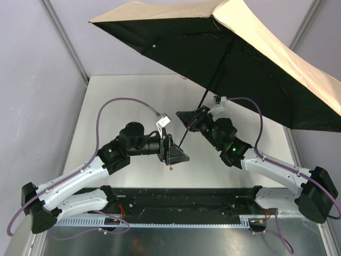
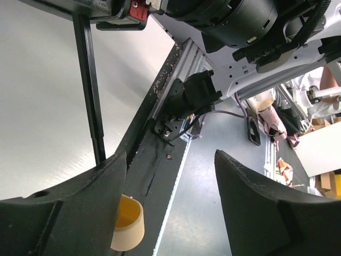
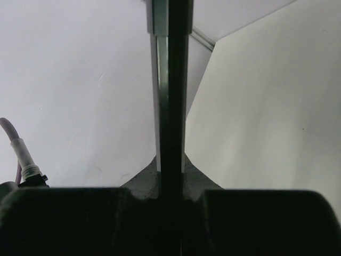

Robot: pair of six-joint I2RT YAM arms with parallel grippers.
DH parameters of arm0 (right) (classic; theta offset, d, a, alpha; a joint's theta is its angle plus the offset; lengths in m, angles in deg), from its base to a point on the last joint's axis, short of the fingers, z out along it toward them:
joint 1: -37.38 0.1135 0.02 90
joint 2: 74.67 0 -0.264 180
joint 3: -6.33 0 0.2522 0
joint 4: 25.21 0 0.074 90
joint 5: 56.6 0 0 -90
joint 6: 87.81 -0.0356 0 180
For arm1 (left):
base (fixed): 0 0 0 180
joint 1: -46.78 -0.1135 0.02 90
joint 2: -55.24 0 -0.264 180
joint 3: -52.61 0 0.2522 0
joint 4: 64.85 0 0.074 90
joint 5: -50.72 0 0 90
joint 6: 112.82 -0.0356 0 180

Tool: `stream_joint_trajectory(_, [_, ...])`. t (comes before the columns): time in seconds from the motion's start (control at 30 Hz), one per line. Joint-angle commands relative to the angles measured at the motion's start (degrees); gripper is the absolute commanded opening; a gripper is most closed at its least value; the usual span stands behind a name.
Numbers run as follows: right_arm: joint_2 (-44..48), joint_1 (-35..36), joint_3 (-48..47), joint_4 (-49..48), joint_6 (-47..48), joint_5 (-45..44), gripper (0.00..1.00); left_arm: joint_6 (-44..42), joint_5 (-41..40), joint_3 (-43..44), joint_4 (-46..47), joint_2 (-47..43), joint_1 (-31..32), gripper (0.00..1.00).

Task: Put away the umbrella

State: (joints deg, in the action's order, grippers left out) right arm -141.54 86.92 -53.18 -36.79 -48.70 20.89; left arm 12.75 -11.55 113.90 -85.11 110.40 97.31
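Umbrella: open, held aloft over the table | right gripper: pinching the black shaft | left gripper: jaws spread, empty, beside the tan handle at the shaft's low end | step: likely taking a second hold before collapsing | next: left jaws must close squarely on the shaft just above the handle

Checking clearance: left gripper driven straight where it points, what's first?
Probably the black mounting plate between the left gripper's open fingers. The beige umbrella's thin black shaft and tan handle cross behind one finger and might brush first; depth unclear.
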Motion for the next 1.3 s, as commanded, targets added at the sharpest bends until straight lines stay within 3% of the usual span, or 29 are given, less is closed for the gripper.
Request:
stream_joint_trajectory(0.0, [3.71,0.73,-0.74,-6.95,0.86,-0.45,0.0,-4.03,-1.32,-0.09,2.02,-0.42,0.26,0.72])
stream_joint_trajectory(0.17, [4.42,0.84,-0.67,-5.86,0.13,1.47,0.0,-6.46,-4.13,1.16,0.12,-1.49,0.1,0.71])
stream_joint_trajectory(0.37, [6.91,-0.75,-0.65,-3.27,4.39,6.67,0.0,-7.24,-10.4,2.06,-0.95,-9.89,0.03,0.96])
stream_joint_trajectory(0.53, [8.43,-3.12,-0.65,-4.38,5.03,13.57,0.0,-6.46,-19.04,3.47,-4.01,-11.48,-0.13,0.98])
stream_joint_trajectory(0.7, [7.34,-4.04,-0.65,-9.35,4.25,18.17,0.0,-4.93,-8.07,7.24,-3.99,-1.48,-0.26,0.86])
stream_joint_trajectory(0.87, [4.44,-5.73,-0.66,-15.18,1.37,21.78,0.0,-7.84,1.18,8.34,-0.03,3.24,0.23,0.84])
stream_joint_trajectory(1.07, [2.6,-6.08,-0.65,-19.44,-2.21,25.36,0.0,-7.43,-7.03,7.53,0.48,3.46,0.19,0.42])
stream_joint_trajectory(1.13, [3.19,-6.15,-0.65,-16.77,-2.44,24.56,0.0,-7.6,-9.08,7.5,0.54,3.22,0.23,0.2])
stream_joint_trajectory(1.2, [4.17,-6.81,-0.71,-13.27,-2.45,23.22,0.07,-8.28,-11.64,7.34,0.51,2.73,0.31,0.05])
stream_joint_trajectory(1.27, [5.36,-8.27,-0.82,-9.14,-3.22,20.92,0.2,-9.15,-14.87,6.88,0.52,1.66,0.4,0.01])
